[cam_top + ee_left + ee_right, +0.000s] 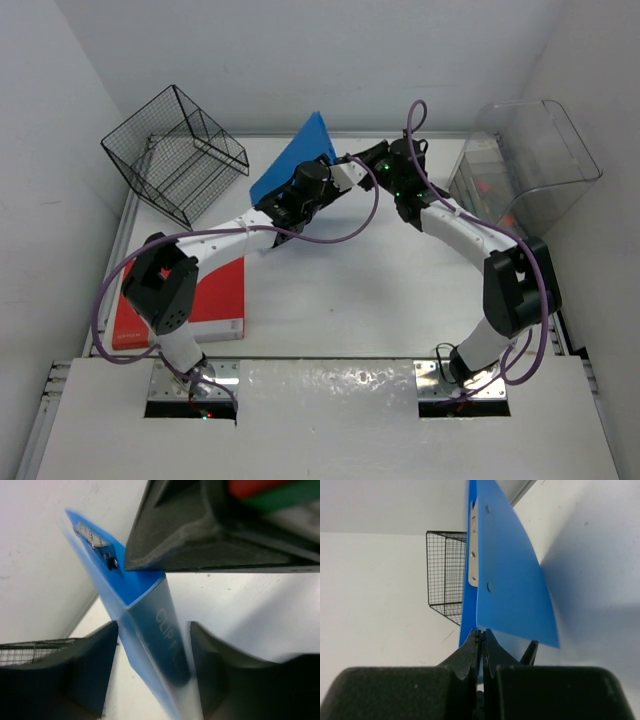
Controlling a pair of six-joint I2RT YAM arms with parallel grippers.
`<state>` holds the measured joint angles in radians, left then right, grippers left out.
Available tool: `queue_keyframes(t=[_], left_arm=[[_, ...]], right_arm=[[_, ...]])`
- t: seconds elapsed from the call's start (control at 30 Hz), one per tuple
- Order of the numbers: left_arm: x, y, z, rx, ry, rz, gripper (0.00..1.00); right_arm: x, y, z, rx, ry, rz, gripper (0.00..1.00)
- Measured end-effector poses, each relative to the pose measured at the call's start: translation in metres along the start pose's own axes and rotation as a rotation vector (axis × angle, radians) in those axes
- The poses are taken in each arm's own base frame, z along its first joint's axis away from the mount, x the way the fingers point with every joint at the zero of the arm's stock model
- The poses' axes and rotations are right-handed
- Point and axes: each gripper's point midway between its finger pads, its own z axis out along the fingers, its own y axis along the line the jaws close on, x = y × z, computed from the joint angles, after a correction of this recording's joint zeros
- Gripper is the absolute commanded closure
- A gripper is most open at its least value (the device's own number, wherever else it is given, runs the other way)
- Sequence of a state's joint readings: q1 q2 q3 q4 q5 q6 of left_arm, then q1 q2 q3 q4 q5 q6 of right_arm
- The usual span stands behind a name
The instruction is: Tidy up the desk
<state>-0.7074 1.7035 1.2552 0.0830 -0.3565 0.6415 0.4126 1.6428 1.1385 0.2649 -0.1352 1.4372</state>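
Note:
A blue clip-file folder [293,160] is held up in the air, tilted, above the back middle of the white desk [350,300]. My right gripper [354,163] is shut on the folder's cover edge; in the right wrist view the fingertips [481,634] pinch the blue sheet [510,580]. My left gripper [322,174] is open, with its fingers on either side of the folder's spine [160,645]. In the left wrist view the left gripper [152,630] shows gaps beside the spine. The right gripper's dark finger [210,535] fills the top of that view.
A black wire basket [175,150] lies tipped at the back left, also in the right wrist view [445,575]. A red and white folder [205,300] lies flat at the front left under the left arm. A clear plastic bin [525,160] stands at the back right.

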Motion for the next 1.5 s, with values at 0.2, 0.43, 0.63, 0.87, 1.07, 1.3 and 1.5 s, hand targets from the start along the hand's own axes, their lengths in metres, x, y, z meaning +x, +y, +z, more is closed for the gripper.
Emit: queue_keyframes(t=[0.2,0.43,0.63,0.87,1.07,1.3,1.5], left_arm=[[0.002,-0.006,0.002,0.018,0.004,-0.017,1.00],[0.007,-0.010,0.002,0.043,0.018,-0.010,1.00],[0.016,-0.002,0.001,0.085,0.023,-0.026,1.00],[0.042,0.046,0.005,0.038,0.086,-0.089,1.00],[0.023,0.071,0.002,0.061,0.048,-0.139,1.00],[-0.057,0.126,-0.022,0.113,-0.138,-0.257,1.00],[-0.087,0.252,-0.061,-0.029,-0.322,-0.408,1.00]], right_arm=[[-0.002,-0.007,0.000,0.011,-0.013,0.008,1.00],[-0.001,-0.013,0.000,0.009,-0.015,0.019,1.00],[-0.013,-0.019,-0.009,0.000,-0.007,0.001,0.70],[-0.070,-0.005,-0.046,-0.016,-0.148,-0.175,0.39],[-0.076,0.016,-0.069,-0.065,-0.194,-0.363,0.37],[-0.073,-0.013,-0.083,0.000,-0.206,-0.537,0.37],[-0.070,-0.036,-0.102,0.043,-0.230,-0.653,0.37]])
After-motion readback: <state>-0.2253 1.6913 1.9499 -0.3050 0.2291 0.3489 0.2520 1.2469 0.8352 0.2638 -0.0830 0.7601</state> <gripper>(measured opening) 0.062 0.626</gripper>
